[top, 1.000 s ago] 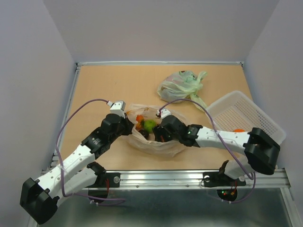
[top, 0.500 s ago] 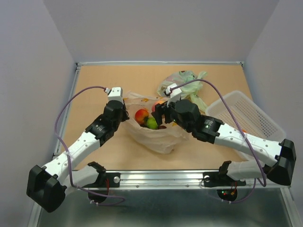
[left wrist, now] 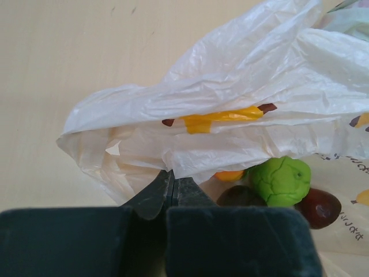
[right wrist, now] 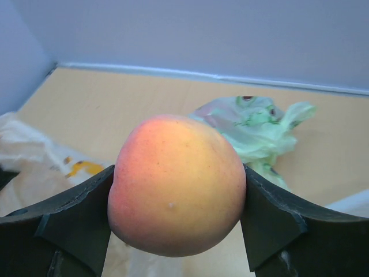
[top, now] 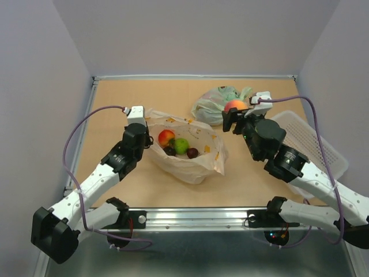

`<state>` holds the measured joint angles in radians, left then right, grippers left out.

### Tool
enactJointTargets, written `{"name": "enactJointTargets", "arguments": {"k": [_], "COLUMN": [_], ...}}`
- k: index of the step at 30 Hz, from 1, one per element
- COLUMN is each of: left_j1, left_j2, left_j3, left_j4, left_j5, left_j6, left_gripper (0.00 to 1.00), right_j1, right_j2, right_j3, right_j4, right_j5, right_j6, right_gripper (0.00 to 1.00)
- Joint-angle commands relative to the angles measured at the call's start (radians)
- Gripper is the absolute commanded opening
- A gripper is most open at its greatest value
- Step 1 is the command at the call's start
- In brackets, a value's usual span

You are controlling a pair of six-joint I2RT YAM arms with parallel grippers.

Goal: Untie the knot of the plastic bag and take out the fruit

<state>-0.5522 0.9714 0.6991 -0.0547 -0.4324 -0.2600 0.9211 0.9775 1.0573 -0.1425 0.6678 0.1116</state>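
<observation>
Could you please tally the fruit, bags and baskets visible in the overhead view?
Fruit: 5 (peach outside the bags; red-yellow fruit, green fruit, dark fruit and second dark fruit in the orange bag)
Bags: 2 (orange bag, green bag)
Baskets: 1 (basket)
Total: 8

Plastic bag (top: 190,170) centre, fruit (top: 181,145) inside; second bag (top: 212,105) behind it, rightward; basket (top: 305,138) far right.

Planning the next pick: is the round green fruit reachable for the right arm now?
Probably not yet: the right claw is shut on an orange-red peach. The round green fruit itself lies uncovered.
</observation>
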Motion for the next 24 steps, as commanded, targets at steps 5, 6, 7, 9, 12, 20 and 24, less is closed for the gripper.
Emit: {"name": "enactJointTargets", "arguments": {"k": [5, 6, 7, 9, 12, 20, 24], "left_j1": [0.006, 0.008, 0.008, 0.008, 0.006, 0.006, 0.006], "left_j2": [-0.144, -0.18, -0.197, -0.242, -0.292, -0.296, -0.303], "left_j3": [-0.052, -0.055, -0.061, -0.079, -0.113, -0.125, -0.127], "left_j4": [-0.019, -0.019, -0.017, -0.013, 0.009, 0.05, 0.05], "left_j5": [-0.022, -0.013, -0.005, 0.009, 0.055, 0.057, 0.057], "left_j6": [-0.015, -0.015, -0.015, -0.021, -0.021, -0.002, 0.005], "left_gripper": [0.0, 0.0, 0.0, 0.0, 0.0, 0.0, 0.0], "right_j1": [-0.27, -0.312, -0.355, -0.473, -0.629, -0.91, -0.909], "right_j2": [-0.097, -0.099, -0.096, -0.07, -0.011, 0.208, 0.231], "right_j3": [-0.184, -0.201, -0.23, -0.249, -0.272, -0.202, -0.146], "right_j4": [0.043, 0.038, 0.026, 0.006, -0.006, -0.09, -0.198], "right_j5": [0.259, 0.247, 0.212, 0.143, 0.041, -0.175, -0.172], "right_j6": [-0.015, -0.006, 0.006, 0.039, 0.078, 0.206, 0.238], "right_gripper": [0.03, 0.04, 0.04, 0.05, 0.08, 0.82, 1.0]}}
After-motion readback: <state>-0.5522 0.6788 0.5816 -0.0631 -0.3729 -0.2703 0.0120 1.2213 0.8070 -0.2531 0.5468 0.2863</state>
